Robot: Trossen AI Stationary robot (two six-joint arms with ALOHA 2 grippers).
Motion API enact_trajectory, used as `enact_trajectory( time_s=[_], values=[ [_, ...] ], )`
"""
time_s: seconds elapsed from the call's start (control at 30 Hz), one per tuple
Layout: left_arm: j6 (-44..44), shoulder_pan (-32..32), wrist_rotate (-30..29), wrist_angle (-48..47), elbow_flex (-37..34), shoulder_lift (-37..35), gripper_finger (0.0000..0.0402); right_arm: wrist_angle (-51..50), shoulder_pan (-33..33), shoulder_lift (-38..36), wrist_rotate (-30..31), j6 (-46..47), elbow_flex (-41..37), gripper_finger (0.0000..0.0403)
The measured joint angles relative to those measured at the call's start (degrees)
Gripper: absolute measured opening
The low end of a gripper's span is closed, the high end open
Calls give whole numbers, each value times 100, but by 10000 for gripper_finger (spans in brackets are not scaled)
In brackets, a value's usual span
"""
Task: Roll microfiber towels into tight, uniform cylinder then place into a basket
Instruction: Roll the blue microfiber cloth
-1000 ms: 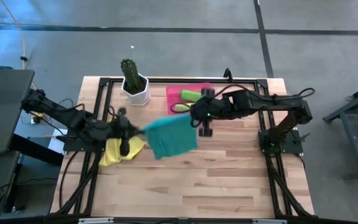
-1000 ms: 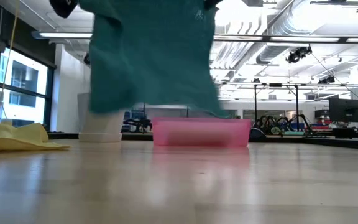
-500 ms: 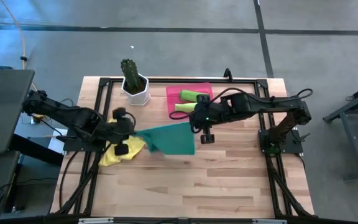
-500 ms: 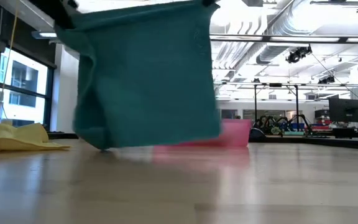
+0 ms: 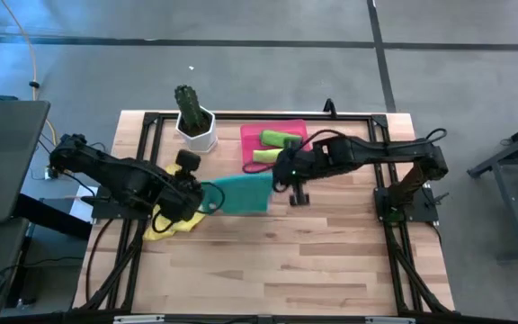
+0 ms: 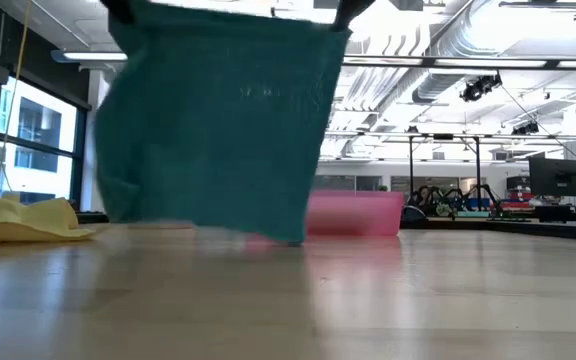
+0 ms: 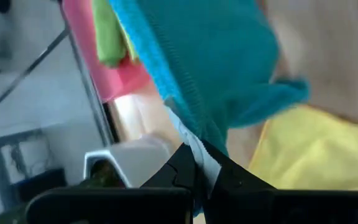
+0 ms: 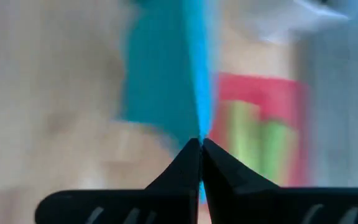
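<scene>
Left gripper (image 7: 197, 163) and right gripper (image 8: 201, 144) each pinch a top corner of the teal towel (image 5: 239, 193). Lower evenly so it lands flat, unwrinkled on table (image 5: 313, 261).

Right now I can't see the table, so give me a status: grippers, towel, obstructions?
Left gripper and right gripper both shut on teal towel, stretched above the table. Two green rolls in pink basket. Yellow towel below the left arm.
</scene>
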Motion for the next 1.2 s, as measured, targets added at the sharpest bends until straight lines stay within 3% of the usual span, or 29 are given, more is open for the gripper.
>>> enact_trajectory(
  time_s=[0.07, 0.1, 0.17, 0.27, 0.33, 0.4, 0.7, 0.83, 1.2],
  values=[
    [263, 1, 722, -52, 247, 137, 0, -154, 37, -3, -1052, -347, 0, 0],
    [519, 19, 1226, -74, 358, 193, 0, -273, 78, -3, -1266, -471, -3, 0],
    [961, 68, 1767, -180, 540, 276, 0, -360, 132, -3, -1055, -453, -4, 0],
    [771, 21, 1056, -207, 714, 326, 0, -439, 114, -5, -345, -148, -8, 0],
    [436, -14, 492, -180, 740, 330, 0, -428, 112, -19, -279, -107, -11, 0],
    [202, -13, 325, -142, 746, 350, 0, -430, 114, -21, -283, -103, -11, 0],
    [-1231, -33, 962, 139, 744, 602, 0, -439, 112, -23, -404, 179, -11, 0],
    [-1355, -112, 1038, 120, 744, 904, 8, -454, 115, -23, -532, 174, -9, 0],
    [-1441, -1, 1093, -120, 742, 1159, 80, -437, 115, -23, -536, 177, -10, 0]
  ],
)
